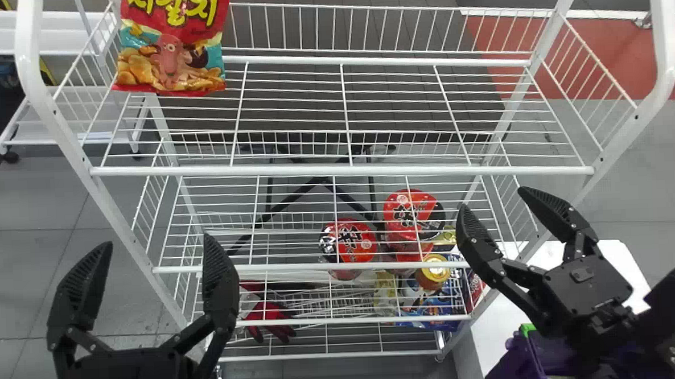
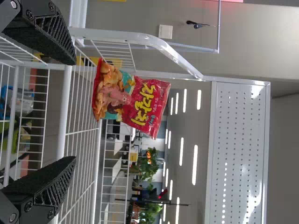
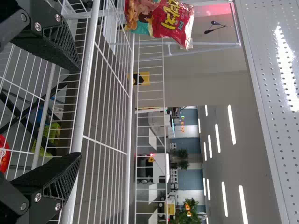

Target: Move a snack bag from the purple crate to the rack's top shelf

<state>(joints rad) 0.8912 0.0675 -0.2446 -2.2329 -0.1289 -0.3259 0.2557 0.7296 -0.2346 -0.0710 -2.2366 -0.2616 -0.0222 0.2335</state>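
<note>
Toward the back left corner of the rack's top shelf [image 1: 342,171], you have the snack bag [image 1: 169,49] standing upright, its printed face toward you and its bottom edge on the wires. Your left hand [image 1: 157,239] is in front of the rack's left side, its two black fingers spread wide apart, well away from the bag. Your right hand [image 1: 493,198] is in front of the rack's right side, and you can see it is wide too, with a broad gap between its fingertips.

Beneath your right arm, at the lower right of the head view, you see the purple crate [image 1: 510,367] with a green piece at its edge, by a white desk [image 1: 614,257].

Down through the wires, you see two red-topped cups [image 1: 348,240] side by side, a gold-topped can [image 1: 432,272] near them, blue packets [image 1: 437,310] toward the right and a red-and-black glove [image 1: 272,317] toward the left. Behind the rack's left side, you see a white cart [image 1: 58,45].
</note>
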